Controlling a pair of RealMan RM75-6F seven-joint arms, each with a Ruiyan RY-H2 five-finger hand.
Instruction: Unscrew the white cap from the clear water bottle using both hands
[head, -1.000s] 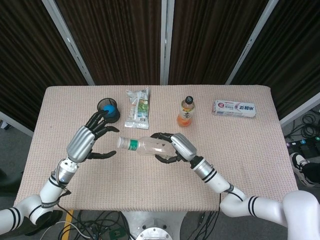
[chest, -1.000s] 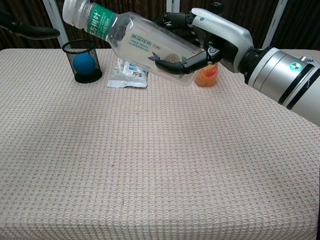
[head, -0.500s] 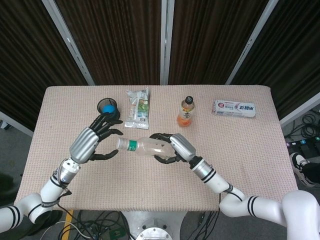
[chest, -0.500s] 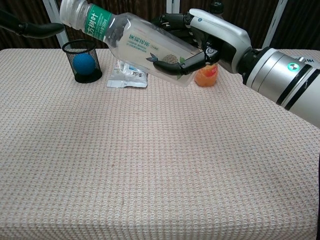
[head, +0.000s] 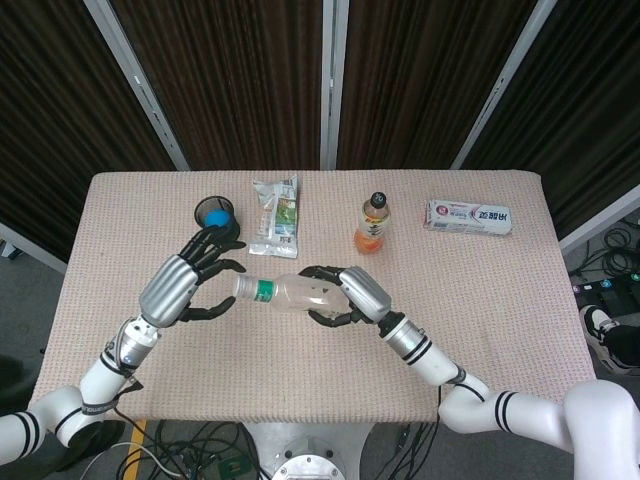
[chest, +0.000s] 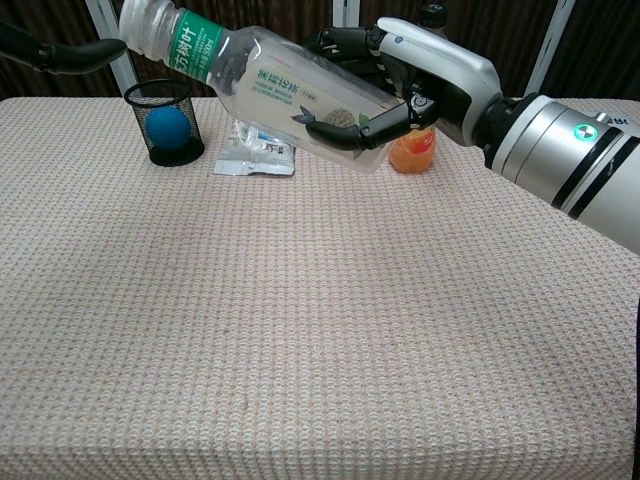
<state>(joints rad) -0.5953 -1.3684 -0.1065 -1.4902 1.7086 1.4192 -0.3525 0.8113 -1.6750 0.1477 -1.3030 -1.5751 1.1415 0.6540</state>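
Observation:
The clear water bottle (head: 290, 292) with a green label band lies nearly level above the table, its white cap (head: 241, 287) pointing left. My right hand (head: 352, 295) grips its body from the base end; the same hand (chest: 420, 80) shows wrapped around the bottle (chest: 270, 80) in the chest view, the cap (chest: 140, 22) at upper left. My left hand (head: 188, 280) is open, fingers spread, just left of the cap and not touching it. Only a dark fingertip (chest: 75, 55) of it shows in the chest view.
On the beige cloth table (head: 500, 330) stand a black mesh cup with a blue ball (head: 216, 219), a snack packet (head: 275, 216), an orange drink bottle (head: 372, 224) and a white tissue pack (head: 468, 216) at the back.
My left hand has moved right, closer to the cap. The bottle has not shifted in my right hand's grip.

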